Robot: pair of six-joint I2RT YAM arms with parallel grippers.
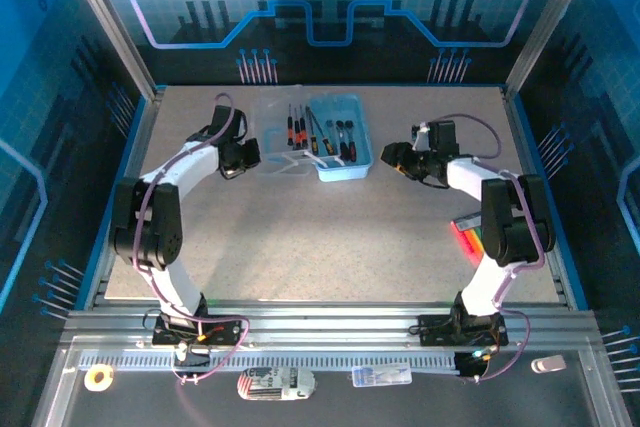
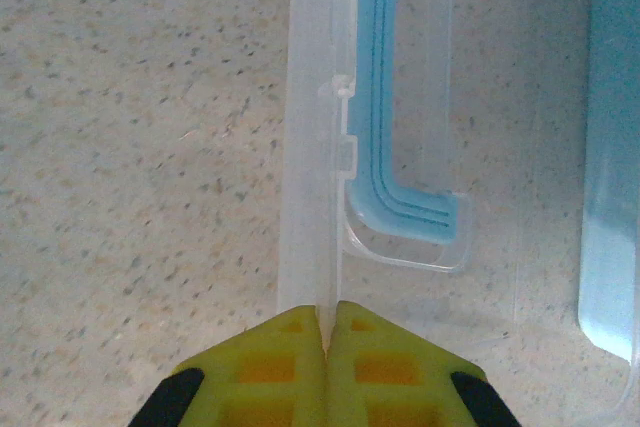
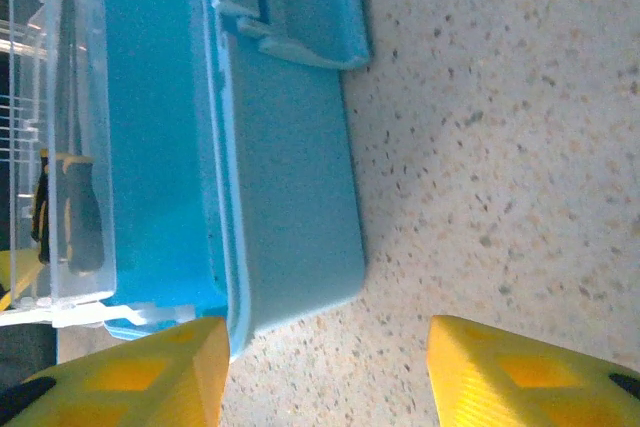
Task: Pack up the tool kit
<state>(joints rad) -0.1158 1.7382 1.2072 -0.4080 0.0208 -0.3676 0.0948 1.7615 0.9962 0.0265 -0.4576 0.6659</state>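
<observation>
— Left pincer (image 2: 325,312)?
— Clamped tight on the edge of the clear lid (image 2: 310,147), which lies open left of the box (image 3: 290,197).
— Right pincer (image 3: 325,332)?
— Half spread, empty, just right of the blue box, far on the tabletop (image 1: 330,237). Tools (image 1: 340,137) lie inside.

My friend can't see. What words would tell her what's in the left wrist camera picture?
The left gripper, with two yellow fingers, is pinched shut on the thin edge of the clear lid, which lies flat over the speckled table. A pale-blue handle sits on the lid just beyond the fingers, and the blue box runs along the right edge.
</observation>
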